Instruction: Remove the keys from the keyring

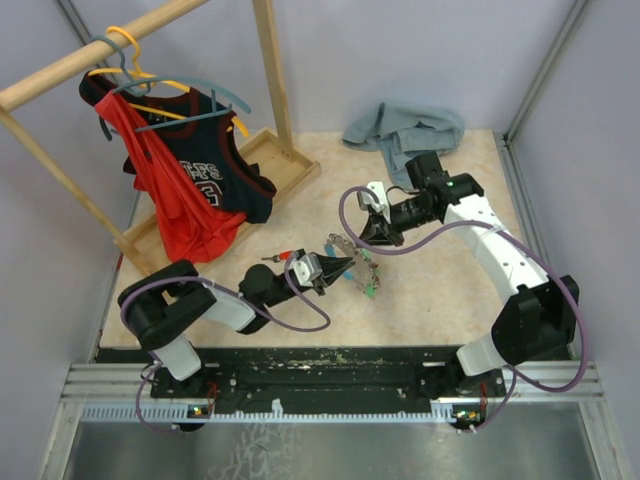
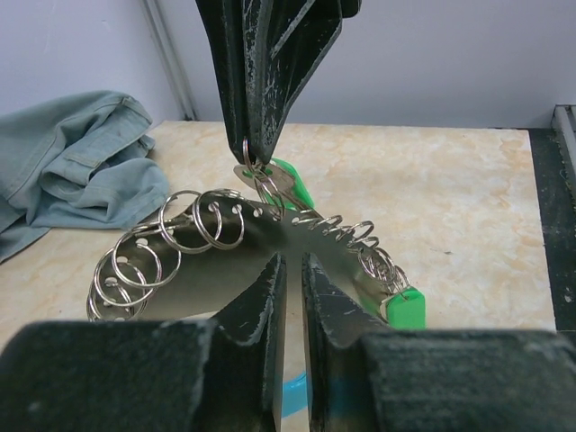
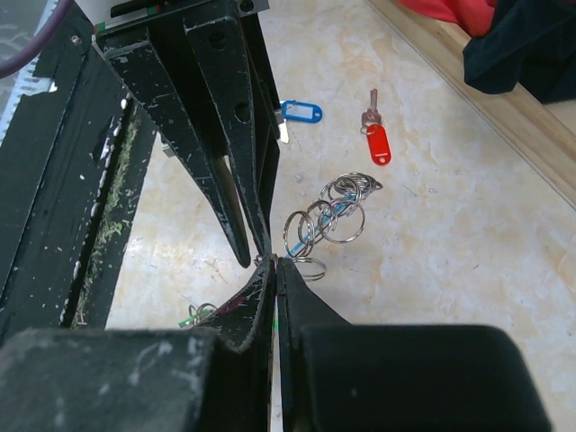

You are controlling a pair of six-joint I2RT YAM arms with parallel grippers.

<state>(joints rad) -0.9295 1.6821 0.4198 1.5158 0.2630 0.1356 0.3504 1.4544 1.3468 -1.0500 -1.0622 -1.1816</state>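
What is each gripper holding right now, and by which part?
Right gripper pinches a small ring beside the green-tagged key; left gripper holds nothing, its slightly parted tips just by the keyring.

Jaws meet tip to tip; bare bench (image 1: 440,300) to their right.
Cloth (image 1: 405,130) lies beyond them; rack (image 1: 270,160) and red-tagged key (image 3: 378,142) to their left.

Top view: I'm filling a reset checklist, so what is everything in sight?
keyring: one, silvery, green tags, mid-table between grippers
red-tagged key: one, loose on table
blue tag: one, near it
denim garment: one, blue-grey, far edge
clothes rack: one, wooden, far left
hangers: at least two, orange and grey-blue, on rack
jersey: one, black, hanging
red garment: one, hanging alongside
table: one, beige
left gripper: one, black, tips at keyring
right gripper: one, black, shut on keyring
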